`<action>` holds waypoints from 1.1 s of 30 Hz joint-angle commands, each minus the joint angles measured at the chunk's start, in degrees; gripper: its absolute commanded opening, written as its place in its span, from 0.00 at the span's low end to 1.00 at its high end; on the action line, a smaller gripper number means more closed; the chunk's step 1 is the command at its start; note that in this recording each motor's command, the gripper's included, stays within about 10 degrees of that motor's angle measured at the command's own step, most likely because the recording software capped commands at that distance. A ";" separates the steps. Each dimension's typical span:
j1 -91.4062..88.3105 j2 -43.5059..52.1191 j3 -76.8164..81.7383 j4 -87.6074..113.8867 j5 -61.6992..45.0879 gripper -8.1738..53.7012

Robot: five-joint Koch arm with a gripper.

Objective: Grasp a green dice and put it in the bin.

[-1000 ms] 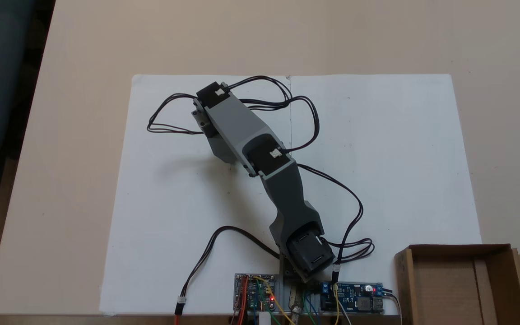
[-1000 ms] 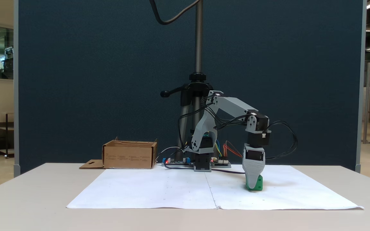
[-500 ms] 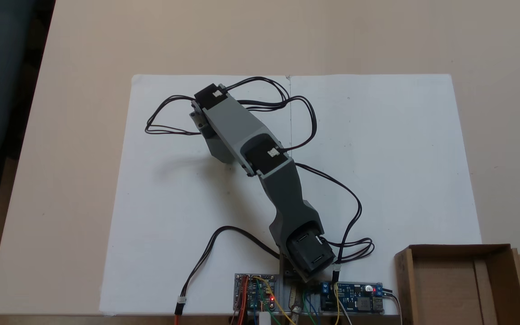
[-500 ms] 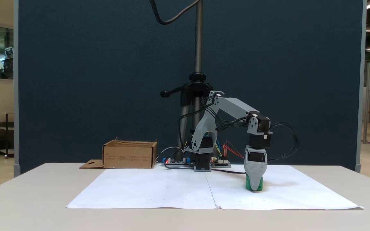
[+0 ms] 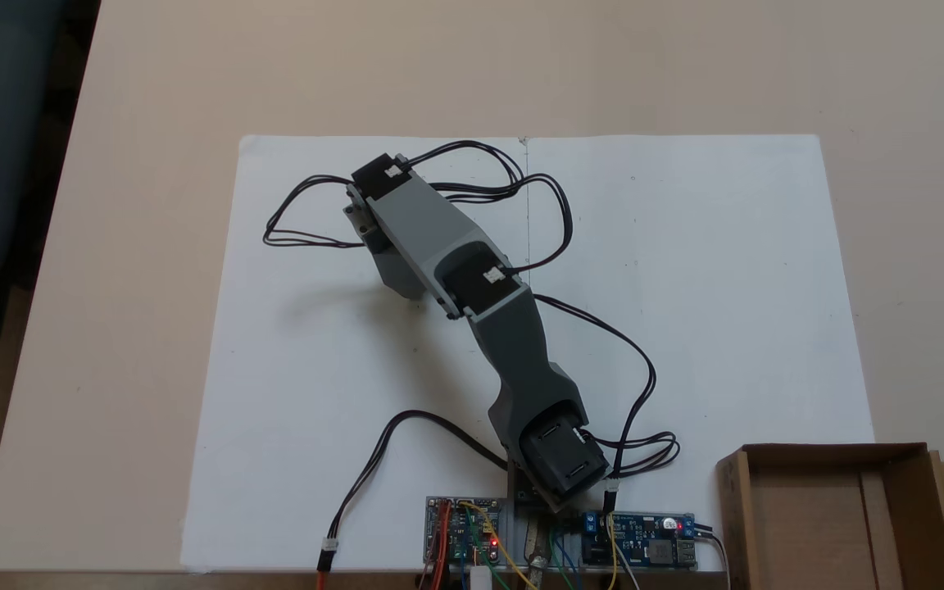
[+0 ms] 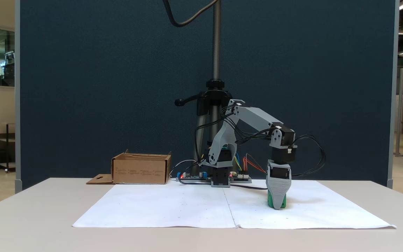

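The green dice (image 6: 269, 202) rests on the white paper, right of centre in a fixed view from the side. My gripper (image 6: 277, 205) points straight down on it, and its grey front jaw covers most of the dice, so green shows on either side. The second jaw lies behind the first, which hides whether they are closed on it. From above, in the other fixed view, the arm (image 5: 427, 233) hides the dice and part of the gripper. The brown cardboard bin (image 5: 837, 451) stands at the bottom right corner, flap with hang-hole to its right; in a fixed view from the side the bin (image 6: 140, 169) sits far left.
Circuit boards (image 5: 640, 541) and loose black cables (image 5: 603, 328) lie around the arm's base. A camera stand (image 6: 216, 87) rises behind the base. The white paper (image 5: 726, 287) covers the middle of the beige table.
The wrist has sunk a little and shifted slightly right in the side view, so the jaw now covers more of the dice. The dice and bin stay put.
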 commanded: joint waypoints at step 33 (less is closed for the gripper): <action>1.23 1.85 1.41 -0.88 4.66 0.35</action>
